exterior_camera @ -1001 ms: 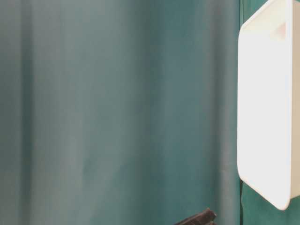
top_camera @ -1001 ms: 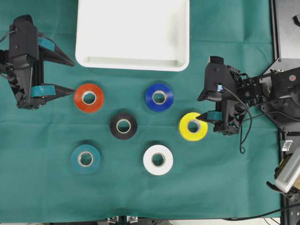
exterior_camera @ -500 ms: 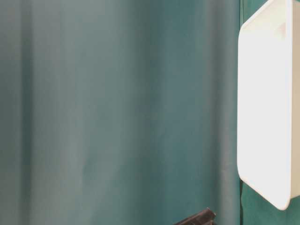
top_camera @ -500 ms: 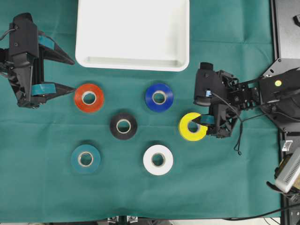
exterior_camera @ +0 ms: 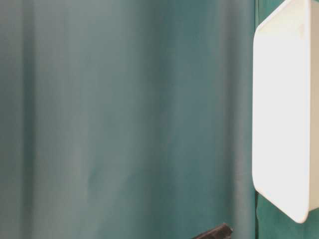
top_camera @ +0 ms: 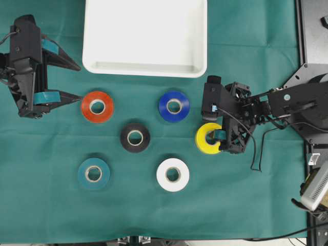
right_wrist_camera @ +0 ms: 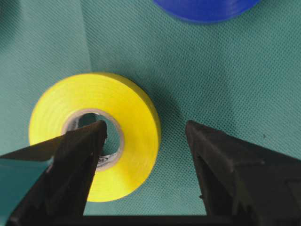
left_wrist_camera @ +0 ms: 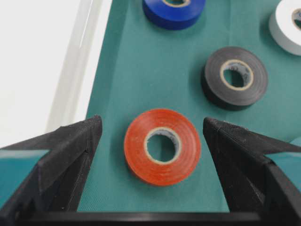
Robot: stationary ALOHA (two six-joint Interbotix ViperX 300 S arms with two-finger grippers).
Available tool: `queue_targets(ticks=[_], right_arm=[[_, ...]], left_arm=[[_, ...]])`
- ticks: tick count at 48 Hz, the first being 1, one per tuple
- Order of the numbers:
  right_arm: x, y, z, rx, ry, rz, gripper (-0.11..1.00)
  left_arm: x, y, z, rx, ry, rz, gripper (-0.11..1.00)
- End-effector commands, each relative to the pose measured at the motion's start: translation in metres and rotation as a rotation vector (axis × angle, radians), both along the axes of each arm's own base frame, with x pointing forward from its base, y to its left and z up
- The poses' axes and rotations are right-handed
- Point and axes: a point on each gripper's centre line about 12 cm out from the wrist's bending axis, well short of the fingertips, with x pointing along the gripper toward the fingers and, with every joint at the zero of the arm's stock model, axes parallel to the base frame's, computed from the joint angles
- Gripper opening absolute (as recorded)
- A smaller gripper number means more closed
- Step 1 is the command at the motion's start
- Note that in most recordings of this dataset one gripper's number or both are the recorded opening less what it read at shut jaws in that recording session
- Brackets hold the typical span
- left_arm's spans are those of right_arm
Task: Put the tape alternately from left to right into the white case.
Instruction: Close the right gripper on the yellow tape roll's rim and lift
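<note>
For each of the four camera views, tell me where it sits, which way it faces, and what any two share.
Overhead: above the table, looking straight down at six rolls, the case, both arms.
Table-level: low, facing the green cloth; case at right, a dark robot part at the bottom edge.
Left wrist: behind the open left hand, facing the red roll.
Right wrist: behind the open right hand, one finger over the yellow roll core.
Shared: overhead and left wrist both show the red, black and blue rolls.

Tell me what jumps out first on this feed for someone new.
Six tape rolls lie flat on the green cloth below the white case, which holds none of them. The right gripper is open over the yellow roll, one finger above its core; the left gripper, also open, faces the red roll.
</note>
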Motion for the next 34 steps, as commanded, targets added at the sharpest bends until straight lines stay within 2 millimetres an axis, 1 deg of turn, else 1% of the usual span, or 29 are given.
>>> queue_targets(ticks=[1,10,18,25,28,30,32,34], right_arm=[[0.0049,0.0023,0.0009,0.003,-0.007,0.002,0.8],[0.0059,0.0025,-0.004,0.007,0.008,-0.012,0.8],[0.0065,0.0026,-0.0035,0.01,0.005,-0.017,0.78],[0.0085,0.003,-0.002,0.011,-0.001,-0.017,0.75],[0.01,0.0033,-0.0008,0.012,-0.005,-0.017,0.71],[0.0103,0.0034,-0.0001,0.012,-0.007,-0.017,0.66],[0.0113,0.0036,0.0012,0.013,-0.011,-0.017,0.59],[0.0129,0.0039,0.0032,0.015,-0.019,-0.017,0.48]], left_arm=[[0.0014,0.0009,0.005,-0.001,-0.018,0.004,0.75],[0.0011,0.0009,0.0044,-0.001,-0.017,0.004,0.75],[0.0001,0.0009,0.0028,0.0,-0.012,0.003,0.75],[-0.0002,0.0009,0.0022,0.0,-0.011,0.003,0.75],[0.0001,0.0009,0.0028,0.0,-0.012,0.003,0.75],[-0.0002,0.0009,0.0022,0.0,-0.011,0.003,0.75],[0.0001,0.0009,0.0028,0.0,-0.012,0.003,0.75],[0.0001,0.0009,0.0028,0.0,-0.012,0.003,0.75]])
